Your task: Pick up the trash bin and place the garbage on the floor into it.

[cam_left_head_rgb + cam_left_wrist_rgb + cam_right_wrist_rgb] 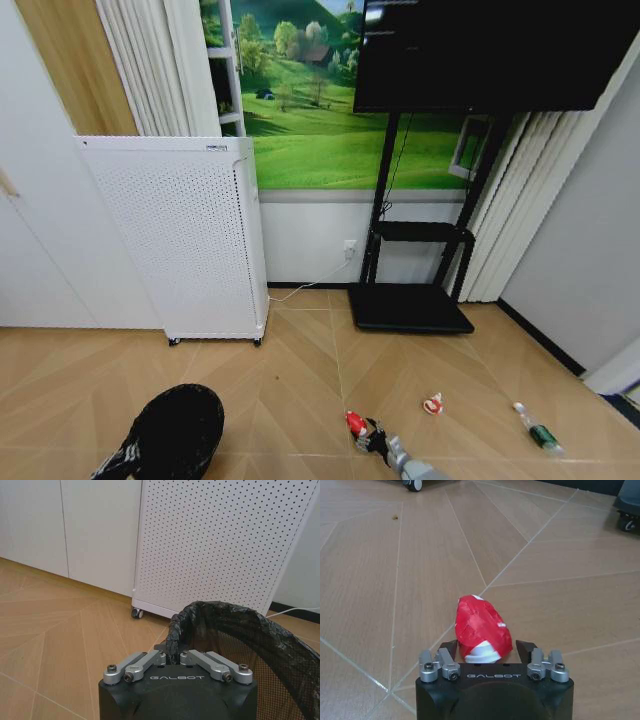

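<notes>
The trash bin [180, 430], black with a bag liner, is at the lower left of the head view, and my left gripper [172, 655] is shut on its near rim [200, 611]. Low over the floor [300, 380], my right gripper [486, 650] is open with its fingers [449, 649] on either side of a crumpled red-and-white piece of garbage [482, 629], also seen in the head view as the red wrapper [355, 422]. A second red-and-white wrapper [433, 404] and a clear bottle with a green label [538, 431] lie further right.
A white perforated cabinet on castors [190, 240] stands behind the bin by the wall. A black TV stand [410, 300] with a screen stands at the back centre. A white cable [300, 290] runs along the skirting. Grey walls close in on the right.
</notes>
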Robot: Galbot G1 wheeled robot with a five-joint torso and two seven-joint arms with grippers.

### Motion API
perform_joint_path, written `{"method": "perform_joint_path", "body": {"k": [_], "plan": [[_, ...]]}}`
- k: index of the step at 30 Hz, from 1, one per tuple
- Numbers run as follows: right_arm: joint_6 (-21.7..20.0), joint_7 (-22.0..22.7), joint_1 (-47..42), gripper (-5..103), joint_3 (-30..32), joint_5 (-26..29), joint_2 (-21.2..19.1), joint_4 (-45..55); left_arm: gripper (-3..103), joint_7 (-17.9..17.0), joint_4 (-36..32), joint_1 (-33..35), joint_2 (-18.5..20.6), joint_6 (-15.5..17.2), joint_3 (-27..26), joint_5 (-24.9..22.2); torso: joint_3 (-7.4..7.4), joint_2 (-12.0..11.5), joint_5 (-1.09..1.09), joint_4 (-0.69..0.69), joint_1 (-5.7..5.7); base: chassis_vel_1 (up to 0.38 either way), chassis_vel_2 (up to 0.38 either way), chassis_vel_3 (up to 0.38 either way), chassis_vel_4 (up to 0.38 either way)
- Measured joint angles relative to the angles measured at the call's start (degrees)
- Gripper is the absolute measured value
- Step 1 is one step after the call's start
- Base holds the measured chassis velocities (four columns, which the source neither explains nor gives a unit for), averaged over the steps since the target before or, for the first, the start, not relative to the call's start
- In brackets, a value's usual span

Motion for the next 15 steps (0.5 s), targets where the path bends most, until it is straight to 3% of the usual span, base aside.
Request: {"method": "perform_joint_path", "body": {"k": [1,3,5,10,15], "plan": [[-0.18,0.02,-0.05,61,0.51,-0.15,0.05,-0.11,7,0.11,-0.11,0.11,-0.06,-0.03,-0.09,-0.03,0.00,0.00,0.00,0.00,0.00,0.000,0.000,0.000,0.000],[-0.23,0.02,-0.06,61,0.69,-0.19,0.09,-0.14,7,0.20,-0.12,0.17,-0.08,-0.05,-0.11,-0.03,0.00,0.00,0.00,0.00,0.00,0.000,0.000,0.000,0.000],[-0.31,0.02,-0.16,51,1.09,-0.34,0.34,-0.29,7,0.43,-0.14,0.28,-0.10,-0.11,-0.20,-0.03,0.00,0.00,0.00,0.01,0.00,0.000,0.000,0.000,0.000],[-0.01,0.02,-0.23,41,1.51,-0.61,0.60,-0.34,7,0.51,-0.21,0.30,0.12,-0.16,-0.39,-0.24,0.00,0.00,0.00,0.00,0.00,0.000,0.000,0.000,0.000],[3.49,-0.58,-0.60,20,1.80,-2.50,-0.37,0.22,7,-0.01,0.65,-0.69,1.32,-0.16,-0.30,-0.99,0.00,0.00,0.01,0.00,0.00,0.000,0.000,0.000,0.000]]}}
